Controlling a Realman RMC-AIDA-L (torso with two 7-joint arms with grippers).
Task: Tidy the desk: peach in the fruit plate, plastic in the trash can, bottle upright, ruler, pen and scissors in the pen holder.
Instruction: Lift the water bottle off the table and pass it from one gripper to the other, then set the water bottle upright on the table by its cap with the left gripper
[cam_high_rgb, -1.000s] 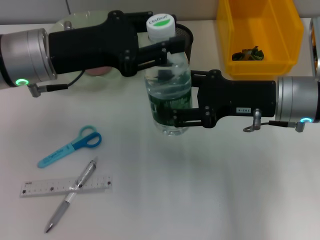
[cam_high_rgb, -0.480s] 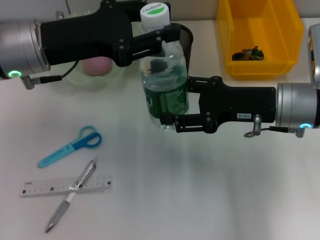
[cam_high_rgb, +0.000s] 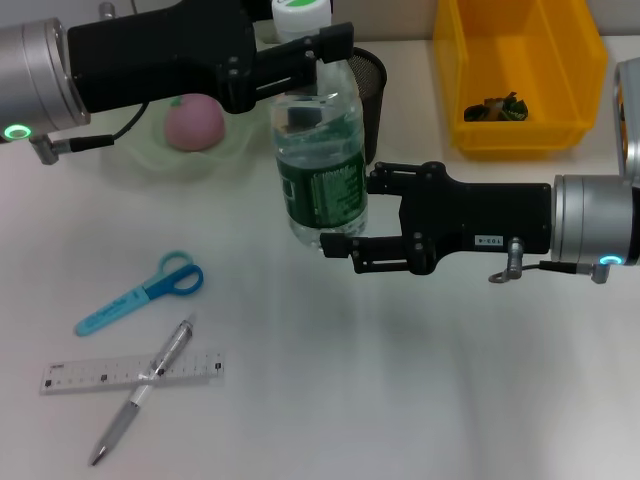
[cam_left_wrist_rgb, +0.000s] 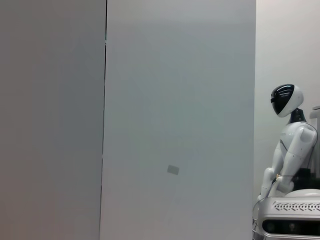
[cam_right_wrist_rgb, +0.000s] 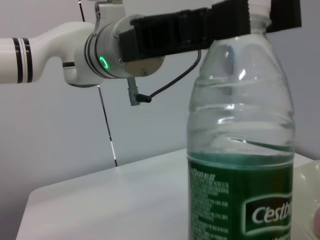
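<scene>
**Bottle held upright by the neck, in front of the pen holder**

You have the white desk (cam_high_rgb: 420, 380) under both arms. Your left gripper (cam_high_rgb: 318, 62) reaches in from the left and is clamped on the neck of the bottle (cam_high_rgb: 320, 170), just below its white cap; the right wrist view shows the same black fingers (cam_right_wrist_rgb: 220, 25) closed around the neck. Your right gripper (cam_high_rgb: 352, 215) comes in from the right at the bottle's lower half, its two fingers spread apart on either side of the base, one behind and one in front.

The yellow trash can (cam_high_rgb: 520, 75) sits at the far right with a dark scrap inside. The fruit plate (cam_high_rgb: 150, 150) at the far left carries the peach (cam_high_rgb: 193, 123). The black mesh pen holder (cam_high_rgb: 366, 90) stands just behind the bottle. Near you on the left lie the scissors (cam_high_rgb: 140, 293), and the pen (cam_high_rgb: 140, 392) lies across the ruler (cam_high_rgb: 130, 371).
</scene>
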